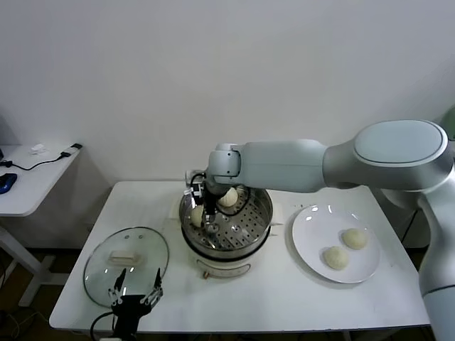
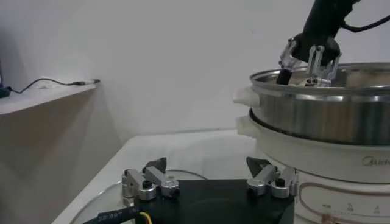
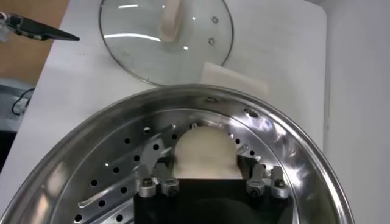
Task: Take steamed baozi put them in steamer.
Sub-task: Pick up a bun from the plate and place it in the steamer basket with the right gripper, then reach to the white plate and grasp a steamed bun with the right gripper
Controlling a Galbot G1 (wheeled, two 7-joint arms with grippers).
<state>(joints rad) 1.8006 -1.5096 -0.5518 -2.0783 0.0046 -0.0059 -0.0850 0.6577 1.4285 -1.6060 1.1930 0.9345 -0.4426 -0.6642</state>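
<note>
White wall backs a white counter point(image 1: 284, 298) where the steamer point(image 1: 264, 234), a shiny steel pot on a white base, stands at the middle. Reaching in from the right edge, the robot's right arm point(image 1: 341, 163) hangs its right gripper point(image 1: 205, 213) inside the pot, above the left side of the perforated tray. Its fingers point(image 3: 157, 178) stand apart on either side of one baozi point(image 3: 204, 152), which rests on the tray; the wrist view does not show whether the pads touch the dough. A second baozi point(image 1: 227, 197) lies at the back of the tray, apart from the first.

Toward the right edge of the counter, a flat white plate point(image 1: 313, 249) carries the two remaining baozi, one point(image 1: 354, 238) nearer the back and one point(image 1: 335, 257) nearer the front, close together. A round glass lid point(image 1: 99, 266) with a white handle lies flat by the front left corner. The left gripper point(image 1: 135, 295) hovers low at the front edge, just over the lid's near rim, with its fingers point(image 2: 149, 182) spread wide and empty. A side table point(image 1: 28, 177) with cables stands off the left edge.
</note>
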